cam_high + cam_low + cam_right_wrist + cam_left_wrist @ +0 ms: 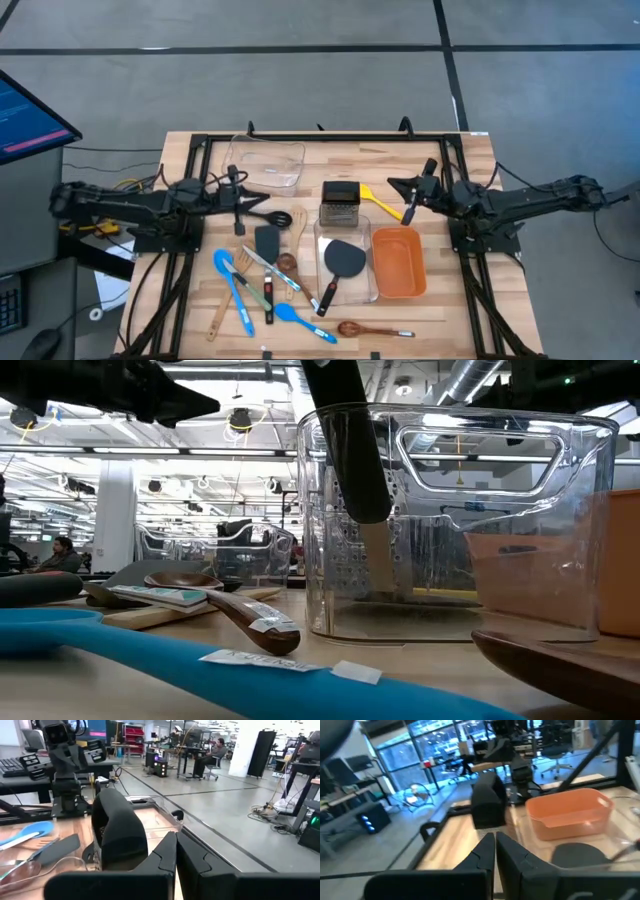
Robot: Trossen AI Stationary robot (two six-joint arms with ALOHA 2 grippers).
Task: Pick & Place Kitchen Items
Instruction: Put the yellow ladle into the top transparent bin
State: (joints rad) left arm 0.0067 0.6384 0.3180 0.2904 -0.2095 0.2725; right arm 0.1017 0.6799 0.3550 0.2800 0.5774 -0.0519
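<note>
Both grippers hang shut above the table and touch nothing. My left gripper (pixel 263 200) (pixel 495 847) is above the black ladle (pixel 266 217), left of the steel box grater (pixel 341 204). My right gripper (pixel 392 184) (pixel 175 847) is right of the grater, above the yellow spoon (pixel 381 203). The grater stands upright on the table, its black top (pixel 120 832) up. A black turner (pixel 342 261) lies in a clear bin (pixel 371 292). Blue spoons (pixel 231 288), a second black turner (pixel 268 241), wooden spoons (pixel 358 328) and a knife (pixel 268 266) lie on the near left of the table.
An orange bin (pixel 398 262) stands right of the clear bin, and another clear bin (pixel 265 163) stands at the far left. A black frame (pixel 320 137) runs round the table edges. A monitor (pixel 25 110) is off the table's left.
</note>
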